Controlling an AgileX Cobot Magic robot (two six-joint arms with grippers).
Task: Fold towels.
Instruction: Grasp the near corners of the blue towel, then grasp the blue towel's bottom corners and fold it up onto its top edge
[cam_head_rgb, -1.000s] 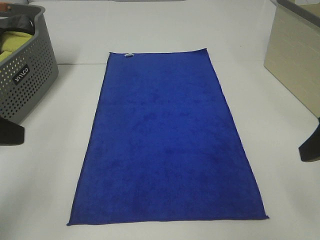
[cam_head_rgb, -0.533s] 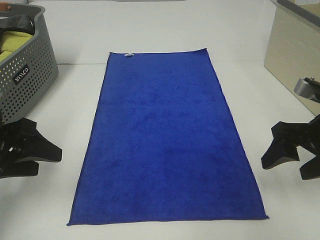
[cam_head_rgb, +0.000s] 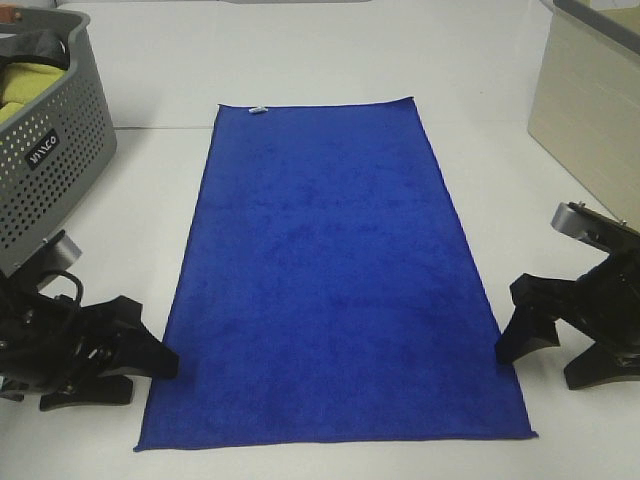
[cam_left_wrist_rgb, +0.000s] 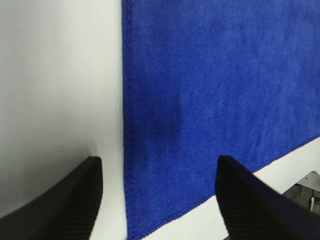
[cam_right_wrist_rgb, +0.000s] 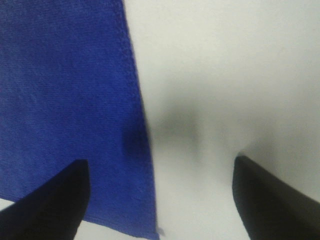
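The blue towel (cam_head_rgb: 330, 280) lies flat on the white table (cam_head_rgb: 520, 150), the left claw (cam_head_rgb: 140, 377) and right claw (cam_head_rgb: 543, 365) both spread wide at its long edges, and the grey basket (cam_head_rgb: 70, 160) carries a black label (cam_head_rgb: 43, 152) with white lettering.

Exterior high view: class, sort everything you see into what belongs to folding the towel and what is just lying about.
For the job:
towel, flat on the table
left gripper, jaws open
right gripper, jaws open

Lying about:
basket
yellow-green cloth inside it
beige box
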